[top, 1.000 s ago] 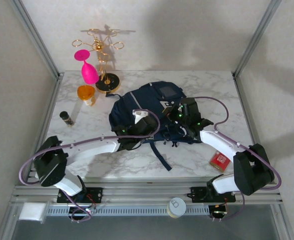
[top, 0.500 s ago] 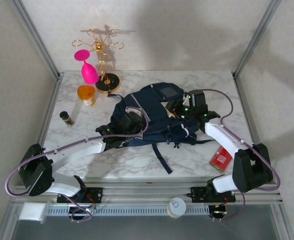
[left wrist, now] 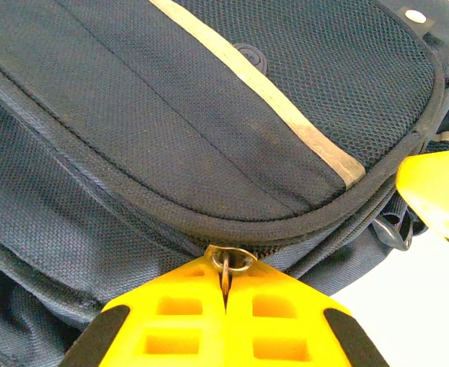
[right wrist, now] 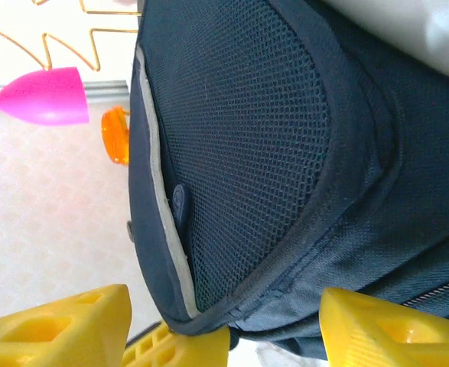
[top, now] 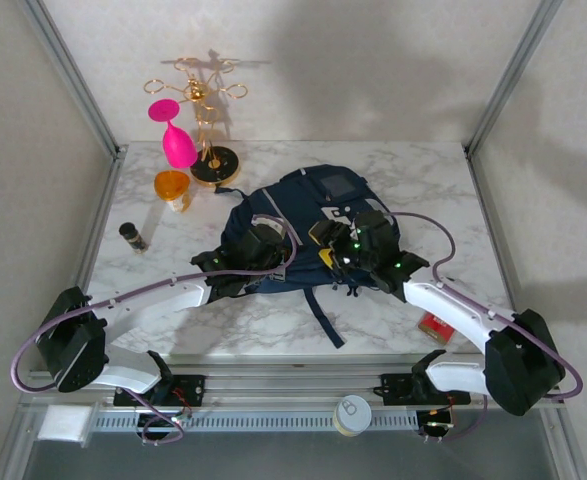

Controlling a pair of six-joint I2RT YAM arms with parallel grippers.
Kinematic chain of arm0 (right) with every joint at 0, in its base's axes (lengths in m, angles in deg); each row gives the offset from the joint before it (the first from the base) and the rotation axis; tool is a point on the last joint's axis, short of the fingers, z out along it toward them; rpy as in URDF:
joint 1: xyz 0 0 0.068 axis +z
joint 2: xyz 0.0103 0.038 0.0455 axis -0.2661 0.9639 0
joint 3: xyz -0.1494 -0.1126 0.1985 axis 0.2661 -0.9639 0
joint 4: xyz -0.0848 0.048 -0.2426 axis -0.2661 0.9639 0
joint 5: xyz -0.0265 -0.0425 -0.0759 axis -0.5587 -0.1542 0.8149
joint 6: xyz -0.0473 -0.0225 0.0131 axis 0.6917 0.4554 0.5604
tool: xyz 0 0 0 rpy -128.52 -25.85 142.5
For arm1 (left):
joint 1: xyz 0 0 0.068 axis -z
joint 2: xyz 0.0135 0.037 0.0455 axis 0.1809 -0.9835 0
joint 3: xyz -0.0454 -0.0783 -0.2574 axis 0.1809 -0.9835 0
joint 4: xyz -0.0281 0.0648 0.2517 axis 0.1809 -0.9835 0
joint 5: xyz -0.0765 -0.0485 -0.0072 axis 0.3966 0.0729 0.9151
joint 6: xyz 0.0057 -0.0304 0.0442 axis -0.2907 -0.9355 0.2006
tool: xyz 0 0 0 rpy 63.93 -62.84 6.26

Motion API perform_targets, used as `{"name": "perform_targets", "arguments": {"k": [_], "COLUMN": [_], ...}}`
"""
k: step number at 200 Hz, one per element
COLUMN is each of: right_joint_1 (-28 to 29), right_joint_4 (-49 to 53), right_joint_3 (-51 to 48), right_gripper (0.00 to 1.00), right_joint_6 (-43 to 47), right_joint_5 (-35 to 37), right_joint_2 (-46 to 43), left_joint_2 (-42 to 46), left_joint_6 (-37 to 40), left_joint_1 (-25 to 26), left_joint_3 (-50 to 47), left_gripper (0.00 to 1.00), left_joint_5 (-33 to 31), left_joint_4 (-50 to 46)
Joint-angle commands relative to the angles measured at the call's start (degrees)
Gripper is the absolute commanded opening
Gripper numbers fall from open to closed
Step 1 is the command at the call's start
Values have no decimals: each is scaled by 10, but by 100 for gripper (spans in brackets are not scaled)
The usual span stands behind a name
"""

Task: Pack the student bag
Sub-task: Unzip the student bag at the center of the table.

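On a marble tabletop point(top: 423, 180) the navy student bag point(top: 293, 205) lies at centre, the left gripper point(left wrist: 226, 284) clamped on its metal zip ring point(left wrist: 232, 261), the right gripper point(right wrist: 224, 325) spread open over its near-right edge.

No writing can be read: the grey patch point(top: 335, 185) on the student bag point(top: 295, 205) and the label on the red box point(top: 434, 324), near right, are too small.

Robotics lab test cell. Plain pale panels point(top: 373, 70) enclose a marble-pattern table point(top: 423, 185); aluminium profile posts point(top: 74, 78) rise at its far corners, and an arm-mounting rail point(top: 273, 385) spans its near edge.
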Motion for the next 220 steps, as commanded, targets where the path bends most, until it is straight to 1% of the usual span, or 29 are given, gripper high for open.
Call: {"name": "perform_targets", "arguments": {"k": [1,14,24,33,48,61,66,77,93,115,130,145,163,174,189,207,220], "right_joint_1": [18,20,19,19,20,21,22,21,21,21,20,16,-6,-40,-105,-161,-183], "right_joint_4": [-36,-51,-83,-112,-85,-85,-84,-106,-135,-124,-100,-63,-32,-14,44,109,146], "right_joint_3": [12,8,-2,-2,27,47,52,54,56,78,97,107,93,80,78,96,122], "right_gripper": [64,60,57,53,47,41,37,25,11,0,0,0,0,0,0,0,0], "right_joint_6": [-76,-94,-113,-106,-88,-62,-57,-44,-13,42,97,162,230,274,341,413,461], "right_joint_5": [76,99,106,117,131,138,138,123,94,56,19,-9,-49,-93,-152,-181,-204], "right_joint_2": [18,29,41,48,66,81,87,100,118,141,150,145,119,98,79,76,87], "left_joint_2": [-3,-7,-10,-12,-14,-18,-18,-21,-22,-18,-10,5,9,4,-2,-4,-11], "left_joint_6": [15,18,18,20,21,22,21,17,14,5,-8,-27,-43,-60,-84,-99,-98], "left_joint_1": [-6,-6,-6,-7,-6,-6,-6,-6,-6,-6,-3,8,26,44,62,68,65], "left_joint_3": [2,3,6,7,6,8,9,11,11,6,5,-6,-11,-2,6,-7,-8], "left_gripper": [0,0,0,0,0,0,0,0,0,0,0,0,0,0,0,0,0], "left_joint_5": [-5,2,5,8,9,15,15,15,13,8,9,13,59,45,22,16,-7], "left_joint_4": [23,25,21,19,20,19,18,15,12,0,-18,-16,-11,-35,-66,-78,-100]}}
